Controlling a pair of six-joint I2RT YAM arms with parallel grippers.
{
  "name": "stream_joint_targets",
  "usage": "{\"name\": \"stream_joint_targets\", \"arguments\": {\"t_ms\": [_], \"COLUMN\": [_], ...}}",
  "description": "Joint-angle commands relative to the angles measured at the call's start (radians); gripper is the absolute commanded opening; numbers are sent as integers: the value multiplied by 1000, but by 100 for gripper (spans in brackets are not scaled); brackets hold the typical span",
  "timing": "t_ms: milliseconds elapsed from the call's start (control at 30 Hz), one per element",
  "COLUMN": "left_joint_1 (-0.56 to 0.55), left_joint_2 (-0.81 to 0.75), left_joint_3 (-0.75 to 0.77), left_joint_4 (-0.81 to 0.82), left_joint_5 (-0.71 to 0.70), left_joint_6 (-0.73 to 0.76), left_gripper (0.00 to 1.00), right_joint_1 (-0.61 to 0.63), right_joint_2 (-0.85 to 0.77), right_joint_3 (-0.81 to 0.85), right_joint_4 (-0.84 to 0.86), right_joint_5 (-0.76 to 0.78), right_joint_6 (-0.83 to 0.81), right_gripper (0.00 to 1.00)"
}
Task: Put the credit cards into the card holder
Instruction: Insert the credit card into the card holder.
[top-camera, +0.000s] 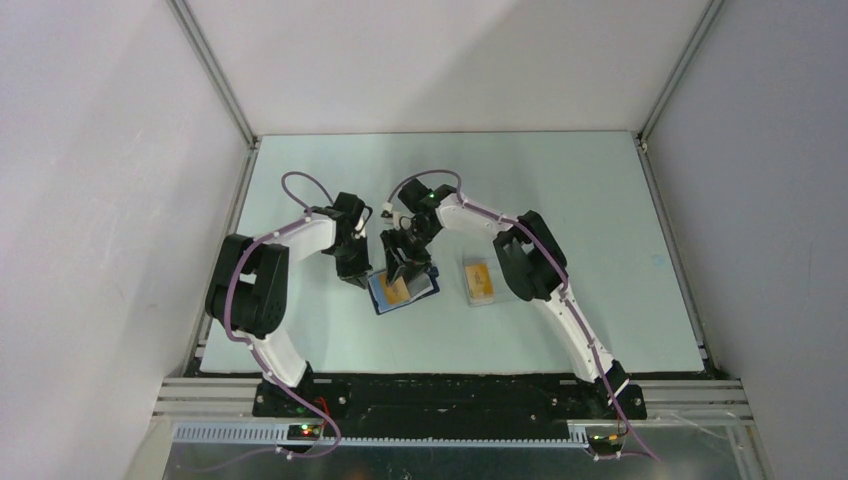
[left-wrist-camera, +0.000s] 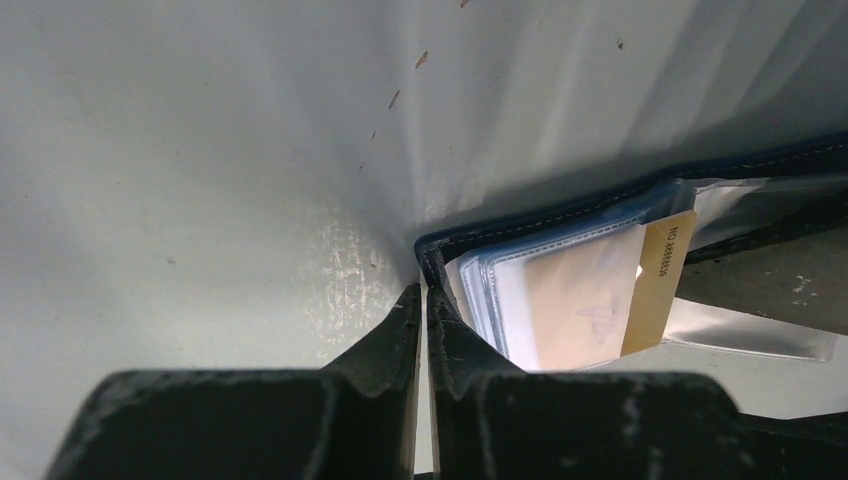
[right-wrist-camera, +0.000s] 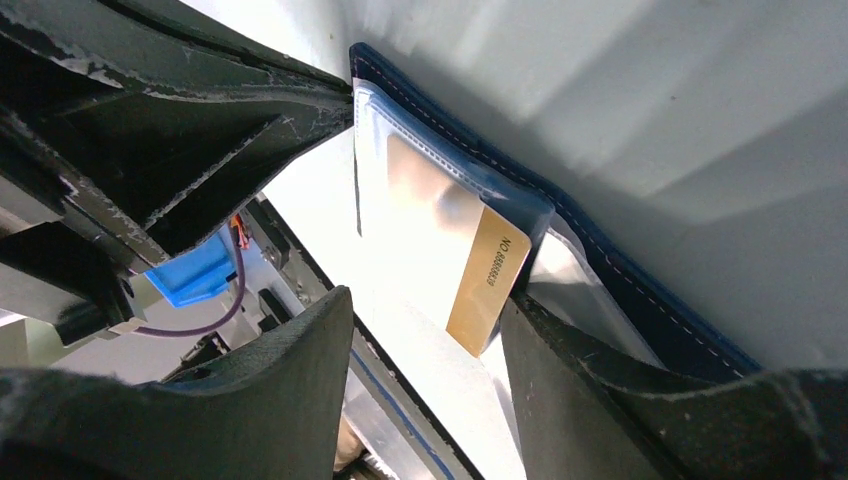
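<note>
The navy card holder (top-camera: 428, 287) lies open on the table, its clear sleeves fanned up. My left gripper (top-camera: 358, 272) is shut on its left corner; in the left wrist view its tips (left-wrist-camera: 422, 295) pinch the stitched edge of the holder (left-wrist-camera: 560, 215). An orange-yellow credit card (left-wrist-camera: 662, 285) sits partly inside a clear sleeve, with one end sticking out. My right gripper (top-camera: 405, 262) is open above the holder. In the right wrist view the card (right-wrist-camera: 487, 285) stands between the open fingers of my right gripper (right-wrist-camera: 425, 305), close to the right finger, with the holder (right-wrist-camera: 620, 280) behind it.
A clear plastic case (top-camera: 479, 281) with orange-yellow cards in it lies on the table right of the holder, beside the right arm's forearm. White walls with metal frame rails enclose the table on the left, back and right.
</note>
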Motion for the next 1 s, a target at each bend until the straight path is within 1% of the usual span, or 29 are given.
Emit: {"name": "stream_joint_targets", "arguments": {"t_ms": [0,200,333,400,500,567,667,833,967], "left_joint_1": [-5,-5,-5,-6,-5,-5,-5,-4,36], "left_joint_2": [48,48,46,42,45,49,53,38,-19], "left_joint_3": [-17,-16,-19,-22,-20,-14,-4,0,-31], "left_joint_4": [16,16,15,16,16,17,16,15,16], "left_joint_5": [-82,-81,-79,-80,-77,-65,-44,-32,25], "left_joint_6": [17,15,17,12,6,8,5,6,3], "left_gripper": [9,9,9,7,1,0,0,1,8], "right_joint_1": [34,41,35,27,8,-4,-16,-16,-18], "right_joint_2": [27,38,19,-15,-101,-136,-154,-137,-120], "right_joint_3": [59,69,30,-33,-166,-215,-244,-225,-215], "right_joint_4": [22,15,46,105,275,353,431,429,394], "right_joint_5": [-58,-90,-110,-118,-131,-147,-172,-181,-162], "right_joint_6": [21,21,72,116,187,235,286,294,274], "right_gripper": [60,61,61,61,61,60,56,53,52]}}
